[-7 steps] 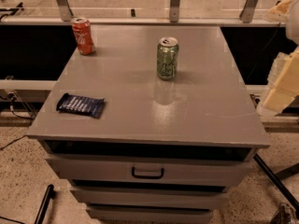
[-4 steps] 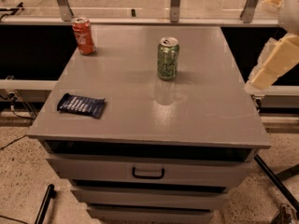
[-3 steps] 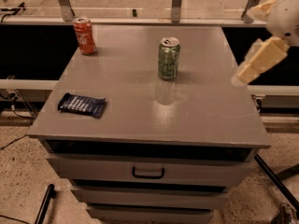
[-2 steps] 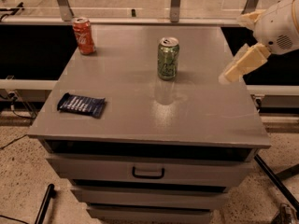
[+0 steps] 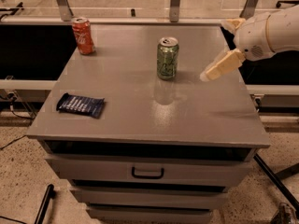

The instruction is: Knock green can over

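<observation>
The green can (image 5: pixel 167 58) stands upright near the middle back of the grey cabinet top (image 5: pixel 149 111). It is pale green with darker squiggles and a silver top. My gripper (image 5: pixel 210 73) comes in from the right at the end of the white arm (image 5: pixel 268 31). It hovers over the right part of the top, a short way to the right of the can and apart from it.
A red cola can (image 5: pixel 82 36) stands upright at the back left corner. A dark blue snack packet (image 5: pixel 81 105) lies flat near the front left edge. Drawers with a black handle (image 5: pixel 147 173) are below. A rail with metal posts runs behind the cabinet.
The arm has swung in from the right edge toward the left and downward, bringing the gripper closer to the green can. The can, cola can and packet have not moved.
</observation>
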Available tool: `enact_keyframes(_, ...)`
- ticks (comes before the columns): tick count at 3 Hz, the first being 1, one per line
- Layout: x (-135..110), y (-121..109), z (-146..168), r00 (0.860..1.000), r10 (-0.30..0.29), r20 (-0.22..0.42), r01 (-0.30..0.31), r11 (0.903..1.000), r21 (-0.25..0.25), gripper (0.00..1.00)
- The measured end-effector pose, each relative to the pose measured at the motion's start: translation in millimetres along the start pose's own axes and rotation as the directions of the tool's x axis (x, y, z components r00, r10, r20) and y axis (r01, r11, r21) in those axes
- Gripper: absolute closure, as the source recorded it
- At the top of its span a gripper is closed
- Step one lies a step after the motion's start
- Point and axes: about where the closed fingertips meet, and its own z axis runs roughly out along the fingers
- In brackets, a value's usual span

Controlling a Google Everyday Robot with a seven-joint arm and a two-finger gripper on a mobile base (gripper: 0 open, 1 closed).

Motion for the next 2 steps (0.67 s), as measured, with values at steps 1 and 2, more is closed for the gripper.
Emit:
enact_keyframes(1,-9,-7,10,0.989,0.069,0.133,-0.070,0.9976,0.003,0.00)
enact_keyframes(2,-40,-32,36,0.895,0.203,0.396,-0.218,0.9759,-0.005,0.00)
